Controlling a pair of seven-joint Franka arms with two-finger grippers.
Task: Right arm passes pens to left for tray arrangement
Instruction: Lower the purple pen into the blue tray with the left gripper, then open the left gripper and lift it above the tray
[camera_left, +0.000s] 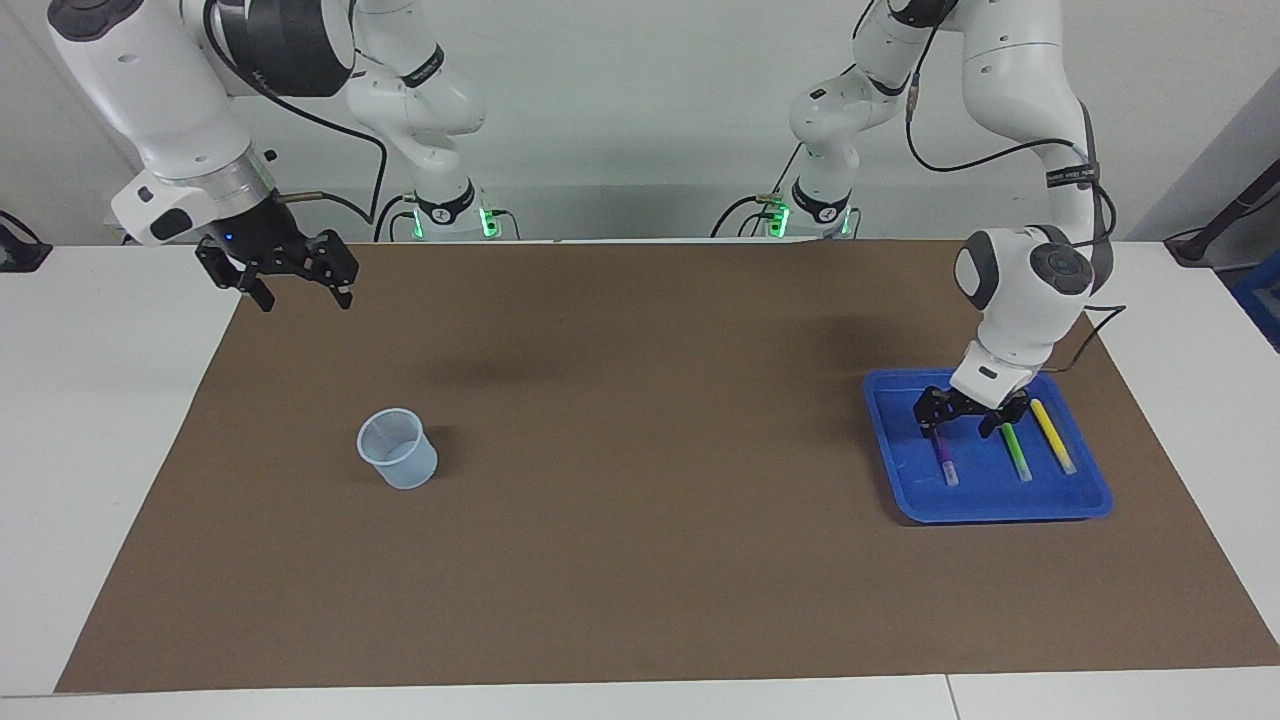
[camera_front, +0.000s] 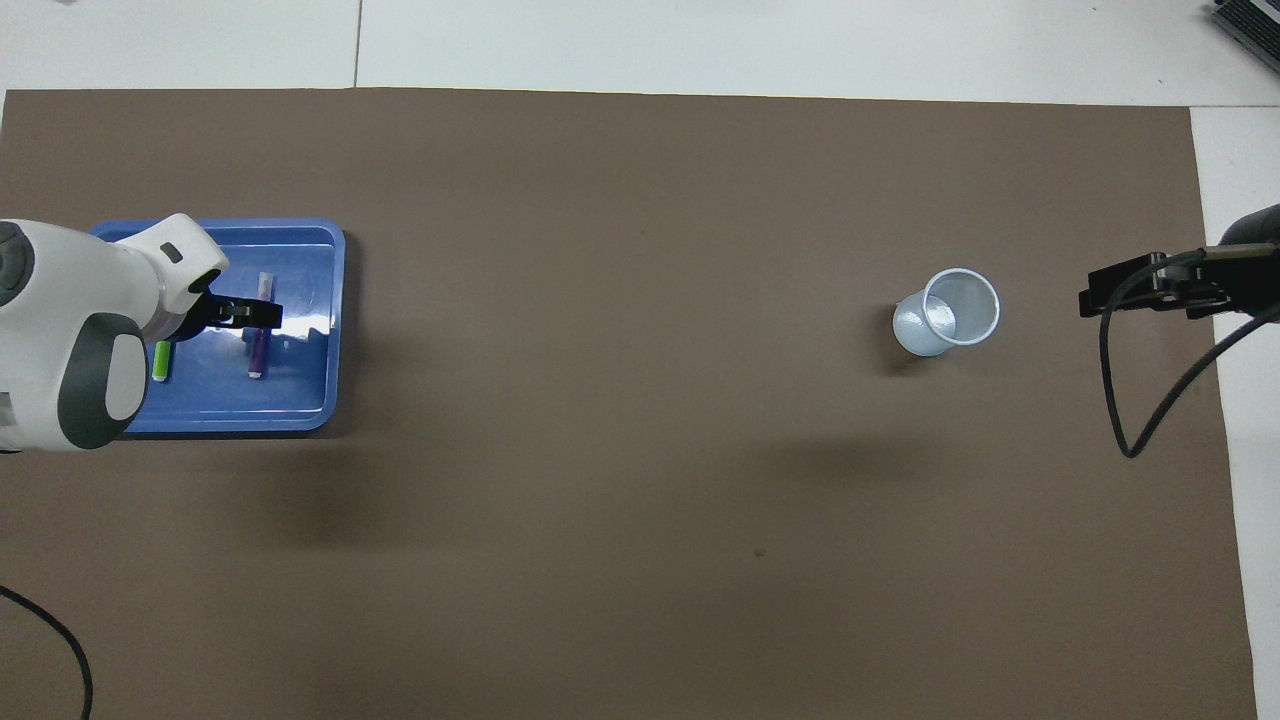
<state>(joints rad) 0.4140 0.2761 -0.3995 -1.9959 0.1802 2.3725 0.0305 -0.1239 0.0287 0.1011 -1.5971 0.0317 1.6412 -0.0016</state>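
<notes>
The blue tray (camera_left: 1000, 510) (camera_front: 336, 330) lies at the left arm's end of the table. In it three pens lie side by side: purple (camera_left: 945, 463) (camera_front: 259, 342), green (camera_left: 1017, 452) (camera_front: 160, 362) and yellow (camera_left: 1053, 437). In the overhead view the arm hides the yellow pen. My left gripper (camera_left: 965, 422) (camera_front: 238, 312) hangs low over the tray, open and holding nothing, one finger just above the purple pen's end nearer the robots. My right gripper (camera_left: 303, 296) (camera_front: 1092, 300) waits open and empty, raised over the mat's edge at the right arm's end.
A small clear plastic cup (camera_left: 398, 448) (camera_front: 946, 312) stands upright on the brown mat (camera_left: 640, 450), toward the right arm's end. White table surface (camera_left: 90, 420) borders the mat. A black cable (camera_front: 1150, 390) loops down from the right arm.
</notes>
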